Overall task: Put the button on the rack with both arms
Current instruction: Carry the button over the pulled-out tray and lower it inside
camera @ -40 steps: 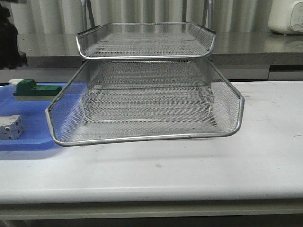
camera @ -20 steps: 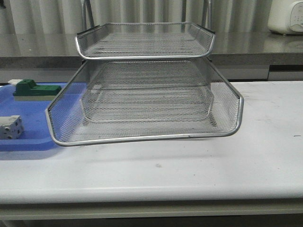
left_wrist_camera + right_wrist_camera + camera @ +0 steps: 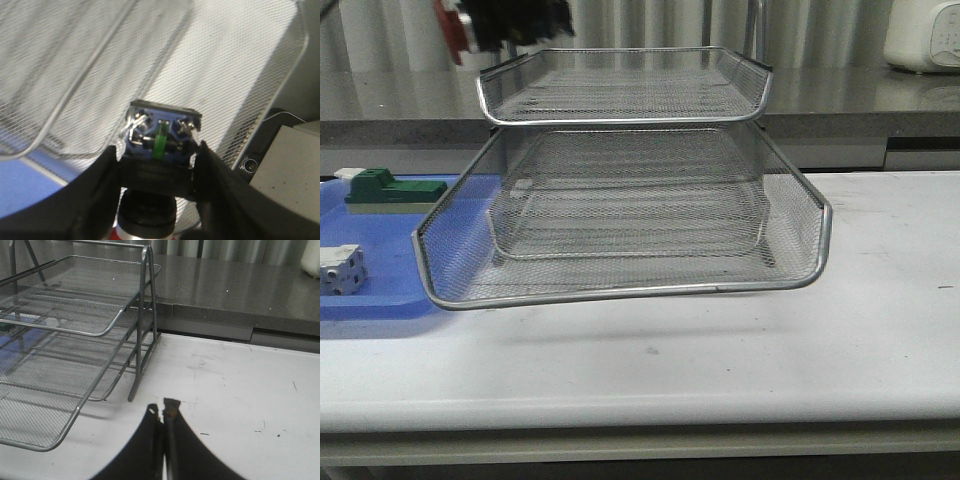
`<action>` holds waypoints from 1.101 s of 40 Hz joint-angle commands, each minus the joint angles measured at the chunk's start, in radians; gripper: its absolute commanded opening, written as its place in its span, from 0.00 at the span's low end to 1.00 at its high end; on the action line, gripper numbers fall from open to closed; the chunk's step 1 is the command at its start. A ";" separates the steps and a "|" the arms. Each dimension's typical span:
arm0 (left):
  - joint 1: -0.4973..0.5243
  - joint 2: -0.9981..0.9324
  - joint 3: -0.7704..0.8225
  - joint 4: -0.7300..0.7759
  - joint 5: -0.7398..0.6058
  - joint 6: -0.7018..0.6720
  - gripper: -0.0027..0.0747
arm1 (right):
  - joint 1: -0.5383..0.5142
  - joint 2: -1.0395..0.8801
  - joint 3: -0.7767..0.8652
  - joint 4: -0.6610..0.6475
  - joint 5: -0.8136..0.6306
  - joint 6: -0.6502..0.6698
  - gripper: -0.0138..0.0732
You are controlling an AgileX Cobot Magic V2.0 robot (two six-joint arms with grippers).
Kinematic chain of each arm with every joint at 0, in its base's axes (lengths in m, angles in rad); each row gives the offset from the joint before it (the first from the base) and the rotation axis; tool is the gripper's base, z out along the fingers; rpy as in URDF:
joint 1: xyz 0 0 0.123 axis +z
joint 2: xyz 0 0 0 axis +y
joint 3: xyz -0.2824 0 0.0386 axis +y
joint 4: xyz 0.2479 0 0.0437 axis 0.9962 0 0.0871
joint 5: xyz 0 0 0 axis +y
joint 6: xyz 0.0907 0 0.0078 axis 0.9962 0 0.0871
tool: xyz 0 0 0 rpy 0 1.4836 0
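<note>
Over the rack: the button (image 3: 161, 145) is being held up in the air by the left gripper (image 3: 159, 167), above the mesh.
Left gripper: its fingers (image 3: 102, 175) are being pressed against both sides of the button's dark body.
Button: its red head is being pointed back toward the wrist, and its end with metal screws and a green strip is being pointed at the mesh. From the front it is being seen only as a red and black blur (image 3: 470, 25) near the top tier's left back corner.
Rack (image 3: 620, 210): it is being kept on the white table (image 3: 880, 300), with its wide lower tier pulled out to the front.
Right gripper (image 3: 163, 412): its fingers are being kept together with nothing between them, high over the table and near the rack's right leg.
Blue tray (image 3: 370, 290): it is being kept left of the rack, touching its edge or just beside it.
Green block (image 3: 390, 188): it is being kept on the blue tray.
White block (image 3: 340, 268): it is being kept on the blue tray too.
</note>
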 commanded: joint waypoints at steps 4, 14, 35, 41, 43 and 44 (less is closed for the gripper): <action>-0.094 0.043 -0.023 -0.018 -0.054 -0.008 0.27 | -0.002 0.009 -0.026 0.004 -0.086 -0.001 0.09; -0.109 0.164 -0.023 -0.018 -0.179 -0.008 0.27 | -0.002 0.009 -0.026 0.004 -0.086 -0.001 0.09; -0.109 0.250 -0.023 0.034 -0.200 -0.010 0.46 | -0.002 0.009 -0.026 0.004 -0.086 -0.001 0.09; -0.109 0.246 -0.031 0.034 -0.156 -0.010 0.64 | -0.002 0.009 -0.026 0.004 -0.086 -0.001 0.09; -0.109 0.246 -0.047 0.034 -0.129 -0.010 0.67 | -0.002 0.009 -0.026 0.004 -0.086 -0.001 0.09; -0.109 0.244 -0.055 0.034 -0.110 -0.012 0.67 | -0.002 0.009 -0.026 0.004 -0.086 -0.001 0.09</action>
